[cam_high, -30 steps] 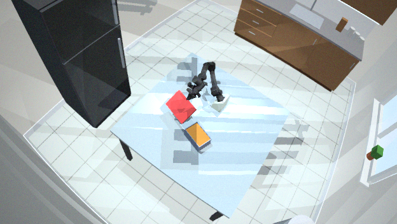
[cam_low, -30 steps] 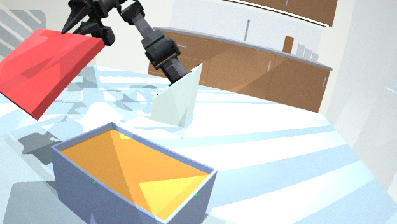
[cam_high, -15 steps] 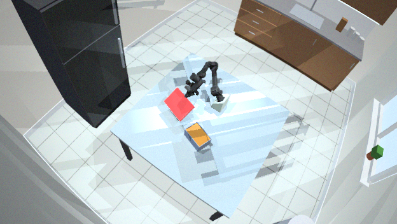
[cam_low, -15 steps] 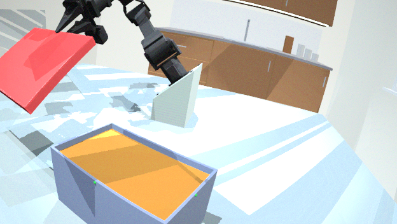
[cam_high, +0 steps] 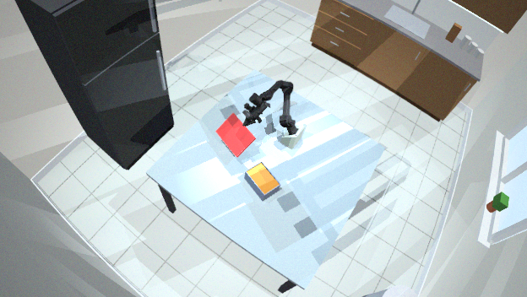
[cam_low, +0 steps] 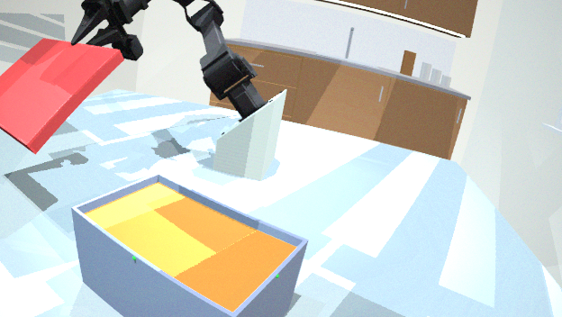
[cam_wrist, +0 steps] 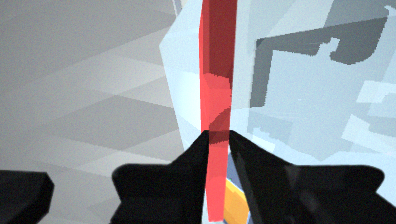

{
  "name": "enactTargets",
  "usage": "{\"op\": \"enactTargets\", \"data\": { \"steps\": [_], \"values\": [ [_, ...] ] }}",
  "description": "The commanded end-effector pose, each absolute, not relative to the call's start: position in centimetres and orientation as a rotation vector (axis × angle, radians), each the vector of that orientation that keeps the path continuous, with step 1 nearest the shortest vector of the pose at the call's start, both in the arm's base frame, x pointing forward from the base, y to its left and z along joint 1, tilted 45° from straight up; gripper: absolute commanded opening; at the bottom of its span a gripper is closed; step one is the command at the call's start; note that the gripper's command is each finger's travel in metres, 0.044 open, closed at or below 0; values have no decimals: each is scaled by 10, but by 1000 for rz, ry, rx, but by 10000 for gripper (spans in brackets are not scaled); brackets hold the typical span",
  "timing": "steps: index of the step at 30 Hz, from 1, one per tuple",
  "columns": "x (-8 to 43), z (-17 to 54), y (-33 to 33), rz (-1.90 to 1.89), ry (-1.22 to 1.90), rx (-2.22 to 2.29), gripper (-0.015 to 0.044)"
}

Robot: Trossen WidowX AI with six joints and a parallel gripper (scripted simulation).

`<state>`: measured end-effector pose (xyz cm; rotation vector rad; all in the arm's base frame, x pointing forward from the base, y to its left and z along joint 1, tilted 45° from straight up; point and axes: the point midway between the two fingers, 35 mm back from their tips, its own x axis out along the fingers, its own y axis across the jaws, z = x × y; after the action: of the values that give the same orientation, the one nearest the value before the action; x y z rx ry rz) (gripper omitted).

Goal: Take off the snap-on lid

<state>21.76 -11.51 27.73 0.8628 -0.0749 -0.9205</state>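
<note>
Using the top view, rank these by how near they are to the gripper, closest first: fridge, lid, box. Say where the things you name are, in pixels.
1. Lid (cam_high: 236,136) (cam_low: 54,86) (cam_wrist: 216,95): held in the gripper (cam_high: 245,123) (cam_low: 80,44) (cam_wrist: 218,134), tilted.
2. Box (cam_high: 263,197) (cam_low: 180,293): on the table, lower in the picture.
3. Fridge (cam_high: 127,101): off to the picture's left, standing on the floor.

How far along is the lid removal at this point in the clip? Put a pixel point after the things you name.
Done: the storage box (cam_high: 262,180) (cam_low: 189,252) is uncovered, its orange inside showing. In hand: the jaws grip the red lid (cam_high: 236,135) (cam_low: 58,86) (cam_wrist: 216,100) by one edge, tilted above the table (cam_high: 203,186) (cam_low: 405,225). Left: lower it, level it right side up, lay it flat and release.
</note>
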Motion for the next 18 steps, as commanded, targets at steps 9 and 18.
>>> {"op": "enactTargets", "data": {
  "steps": [9,18],
  "values": [
    [210,290,-124,-908,-79,866,0],
    [211,281,-127,-908,-80,866,0]
  ]
}}
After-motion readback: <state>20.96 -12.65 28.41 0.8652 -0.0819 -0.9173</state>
